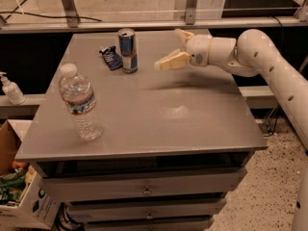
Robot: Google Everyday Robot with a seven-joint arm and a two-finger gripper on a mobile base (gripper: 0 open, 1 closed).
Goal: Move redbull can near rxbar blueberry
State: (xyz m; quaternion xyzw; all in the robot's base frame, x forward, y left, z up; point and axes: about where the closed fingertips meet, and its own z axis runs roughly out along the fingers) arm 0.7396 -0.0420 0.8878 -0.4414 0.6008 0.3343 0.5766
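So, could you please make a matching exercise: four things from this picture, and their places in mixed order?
1. redbull can
2. rxbar blueberry
3. water bottle
4. gripper

A. front left, upright
B. over the table, right of can, fingers open
C. far side, upright
D. flat, left of can

Pairs: 1-C, 2-D, 3-A, 4-B

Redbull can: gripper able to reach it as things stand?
Probably yes: the gripper hangs open beside the redbull can, nothing between them; the rxbar blueberry lies on the can's other side.

No text seems legible, even on redbull can (127, 51) near pincer (167, 48).
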